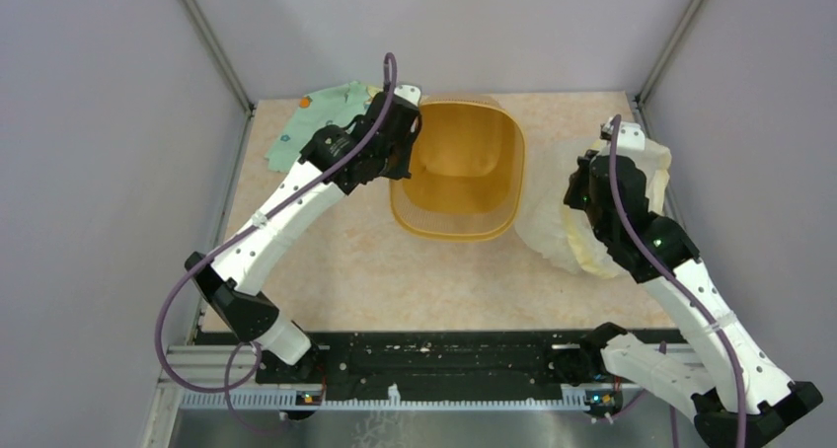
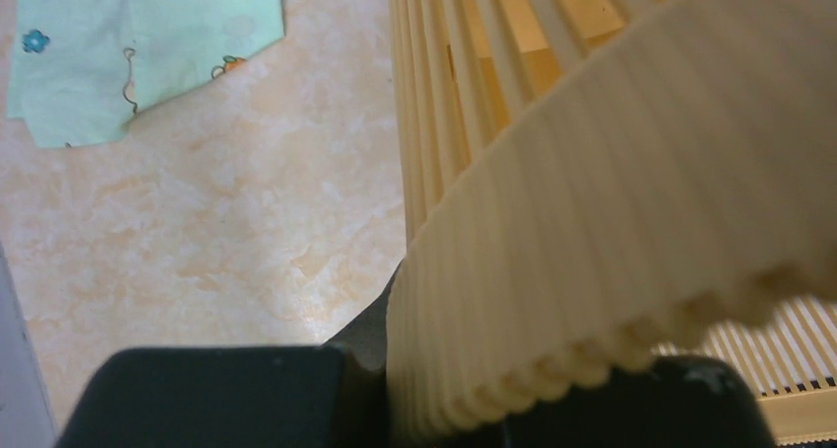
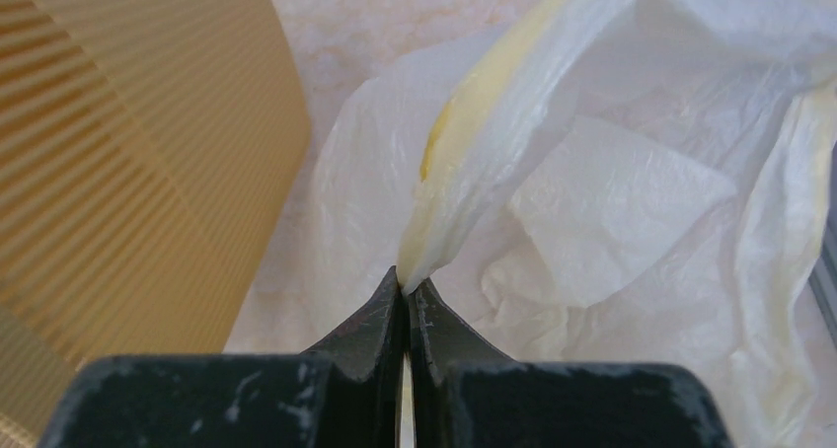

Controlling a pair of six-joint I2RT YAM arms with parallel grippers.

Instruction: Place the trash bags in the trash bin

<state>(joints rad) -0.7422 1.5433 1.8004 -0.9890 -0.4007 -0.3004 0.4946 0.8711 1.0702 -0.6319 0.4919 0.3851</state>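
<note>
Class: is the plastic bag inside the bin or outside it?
Outside. The bag lies crumpled beside the bin, pinched by the right gripper; the bin looks empty.

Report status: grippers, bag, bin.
Left gripper clamped on trash bin rim. Right gripper shut on a fold of the trash bag, bag outside the bin. Bin mouth open, nothing blocking.

1. Bin (image 1: 454, 233): orange-yellow, with fine ribbed lines on the wall.
2. Bag (image 1: 549, 233), at 3 o'clock from the bin: translucent cream-white, with a yellow streak along one fold.
3. Cloth (image 1: 321, 117), at 10 o'clock from the bin: mint green, printed with small blue flowers and orange motifs.
4. Table (image 1: 365, 270): beige, marbled.
5. Right gripper (image 3: 407, 290): black, with pale scuffs.
6. Cables (image 1: 161, 330): purple.
</note>
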